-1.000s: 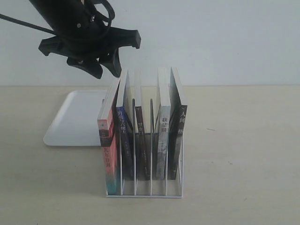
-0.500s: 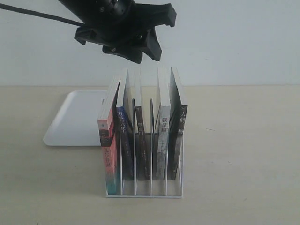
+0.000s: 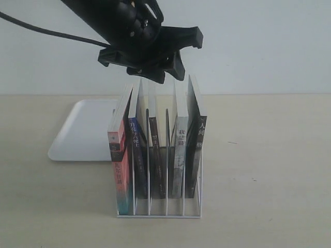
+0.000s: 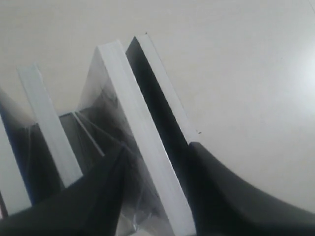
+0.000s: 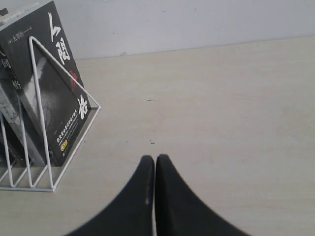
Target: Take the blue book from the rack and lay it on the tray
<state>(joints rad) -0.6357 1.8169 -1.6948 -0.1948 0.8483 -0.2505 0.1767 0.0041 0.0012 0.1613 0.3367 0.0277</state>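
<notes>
The blue book [image 3: 136, 142] stands upright in the second slot from the left of the white wire rack [image 3: 166, 213], between a pink-red-spined book [image 3: 118, 160] and a thin dark one. My left gripper [image 3: 166, 77] hovers open just over the tops of the middle books, to the right of the blue book. In the left wrist view its fingers [image 4: 221, 196] straddle the white page edge of a grey-covered book [image 4: 142, 147], apart from it. The white tray [image 3: 83, 129] lies behind the rack on the left. My right gripper [image 5: 155, 160] is shut on nothing above the table, beside the rack [image 5: 44, 142].
A black-covered book [image 5: 54, 98] fills the rack's rightmost slot, with a grey-spined book [image 3: 178, 150] beside it. The light wooden table [image 3: 269, 165] extends to the right of the rack. A white wall rises behind it.
My left gripper has moved right, up and then back down, from above the rack's left end near the tray to just over the middle books. Books and right arm are unmoved.
</notes>
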